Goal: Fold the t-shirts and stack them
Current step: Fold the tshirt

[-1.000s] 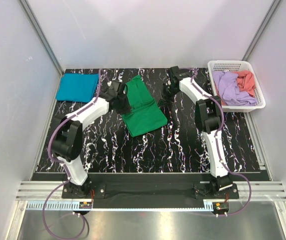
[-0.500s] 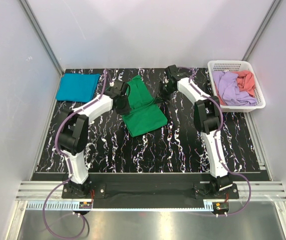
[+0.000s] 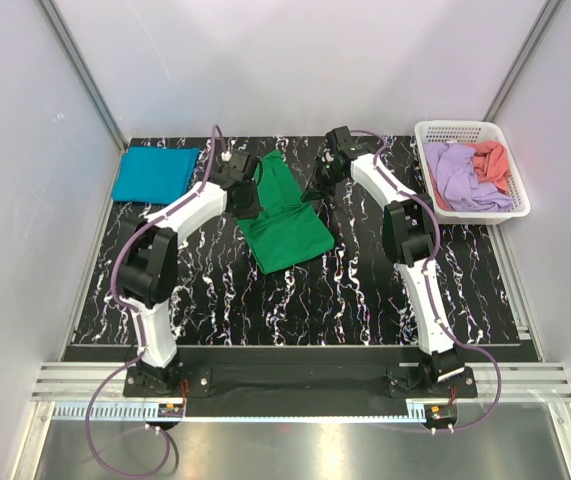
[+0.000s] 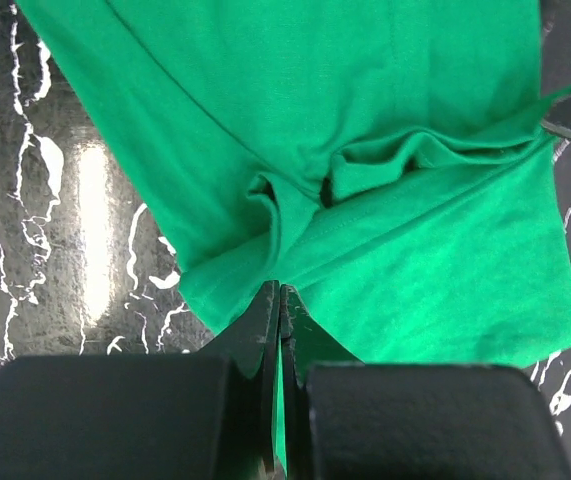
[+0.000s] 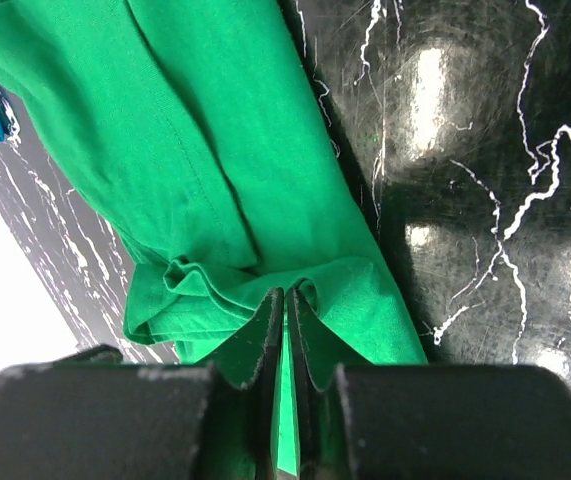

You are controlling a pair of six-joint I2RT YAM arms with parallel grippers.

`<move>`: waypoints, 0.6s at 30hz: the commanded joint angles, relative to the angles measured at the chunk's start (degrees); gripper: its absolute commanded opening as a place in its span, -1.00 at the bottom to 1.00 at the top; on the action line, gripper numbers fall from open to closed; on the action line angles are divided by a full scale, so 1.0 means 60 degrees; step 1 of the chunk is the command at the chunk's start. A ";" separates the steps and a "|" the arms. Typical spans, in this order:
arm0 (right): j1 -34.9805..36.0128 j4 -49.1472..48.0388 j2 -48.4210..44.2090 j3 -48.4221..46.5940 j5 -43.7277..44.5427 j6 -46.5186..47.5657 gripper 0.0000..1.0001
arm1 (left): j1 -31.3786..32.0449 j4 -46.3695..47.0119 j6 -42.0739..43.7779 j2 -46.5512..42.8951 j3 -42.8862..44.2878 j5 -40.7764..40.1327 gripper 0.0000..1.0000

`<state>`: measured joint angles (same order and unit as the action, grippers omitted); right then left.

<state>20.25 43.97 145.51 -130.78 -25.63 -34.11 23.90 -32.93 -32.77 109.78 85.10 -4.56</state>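
Bright even overhead light; glare patches on glossy table (image 5: 425,90); wrist views sharp.

No text, label, brand name, number or sign can be read in any of the views. The green t-shirt (image 4: 395,110), which is seen close in both wrist views, shows only plain cloth and stitched seams.
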 commanded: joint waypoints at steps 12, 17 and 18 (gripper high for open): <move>0.0082 0.0100 -0.1180 0.0555 0.0345 0.0719 -0.76 | 0.0309 0.0683 0.0921 -0.1084 -0.1380 0.0422 -1.00; 0.0082 -0.0238 -0.1532 0.1318 0.0272 0.0762 -0.76 | 0.0382 0.0786 0.0980 -0.0938 -0.1425 0.0481 -1.00; 0.0082 -0.0209 -0.1561 0.1333 0.0258 0.0777 -0.76 | 0.0396 0.0786 0.0980 -0.0909 -0.1425 0.0438 -1.00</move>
<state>20.25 43.90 141.21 -123.35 -24.53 -31.03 25.98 -30.46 -28.27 104.62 76.36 -2.81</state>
